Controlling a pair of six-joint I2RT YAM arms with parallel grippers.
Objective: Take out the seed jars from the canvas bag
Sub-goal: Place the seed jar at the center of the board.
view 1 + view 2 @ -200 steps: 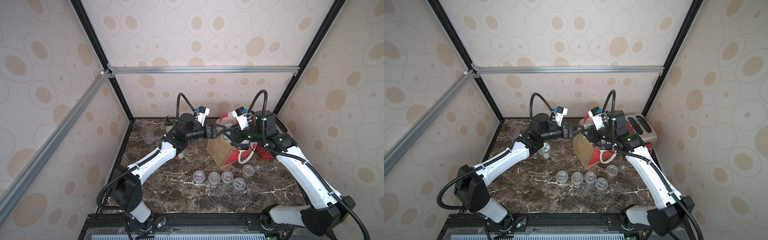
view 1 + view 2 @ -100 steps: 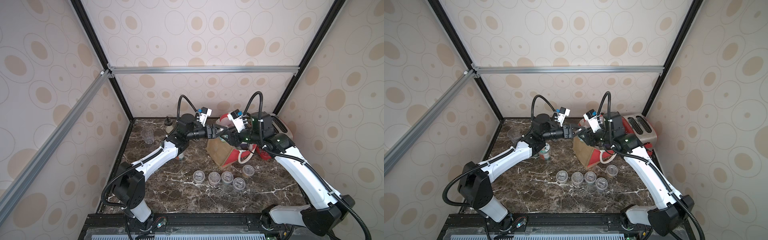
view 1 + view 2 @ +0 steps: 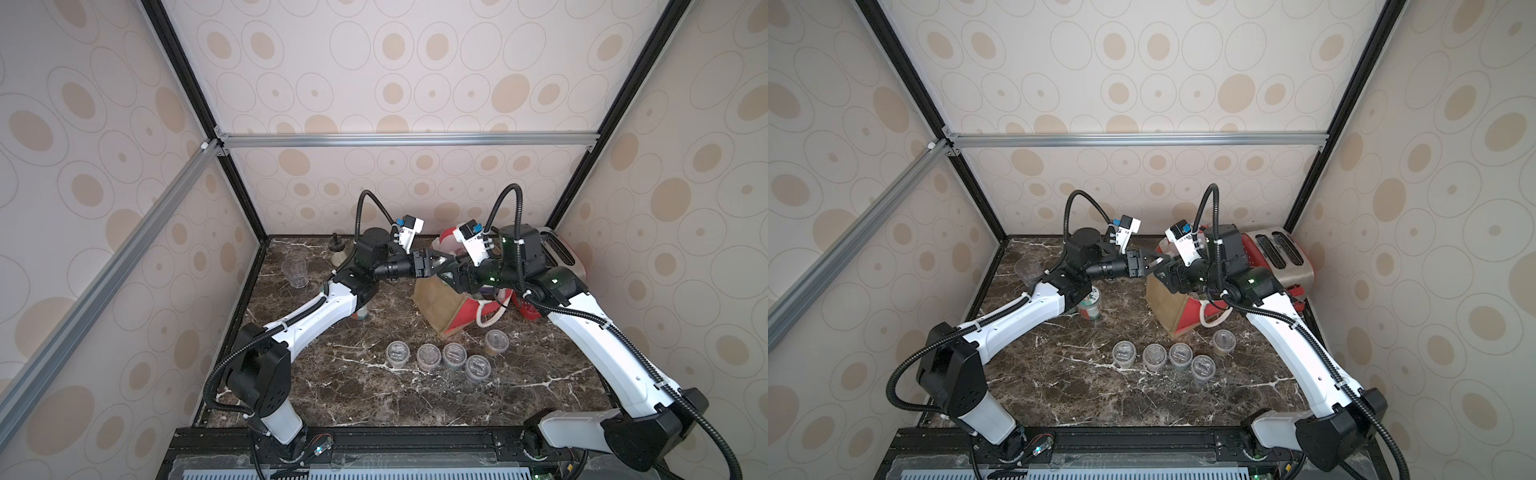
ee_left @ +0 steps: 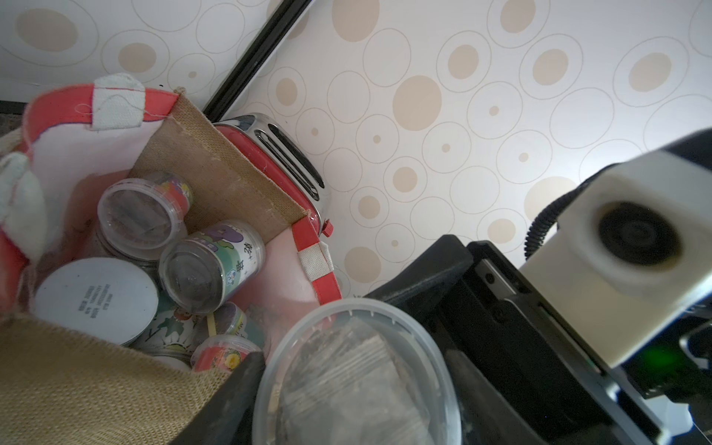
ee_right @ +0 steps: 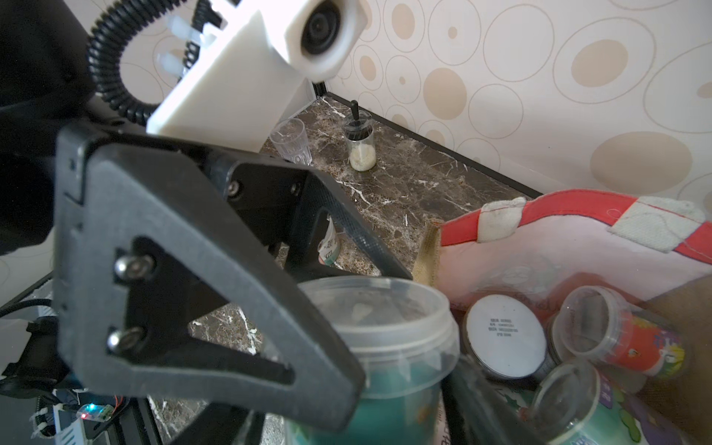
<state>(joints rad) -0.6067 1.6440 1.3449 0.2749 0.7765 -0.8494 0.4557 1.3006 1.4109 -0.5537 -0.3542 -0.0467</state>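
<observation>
The bag (image 3: pixel 446 309) has a crowded mouth: the left gripper (image 3: pixel 439 264) and right gripper (image 3: pixel 451 277) meet tip to tip above its rim with a jar (image 4: pixel 358 377) between them; inside, piled jars (image 4: pixel 200 269) leave little gap; the toaster (image 3: pixel 1279 257) stands just beside the bag, blocking that flank; five jars (image 3: pixel 442 357) stand in front of the bag; the marble (image 3: pixel 415 399) nearer the arm bases lies bare.

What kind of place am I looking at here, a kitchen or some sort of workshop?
Probably a robot test booth staged as a kitchen counter: wallpapered panels on a metal frame, two robot arms over a marble-look tabletop, a red toaster.
</observation>
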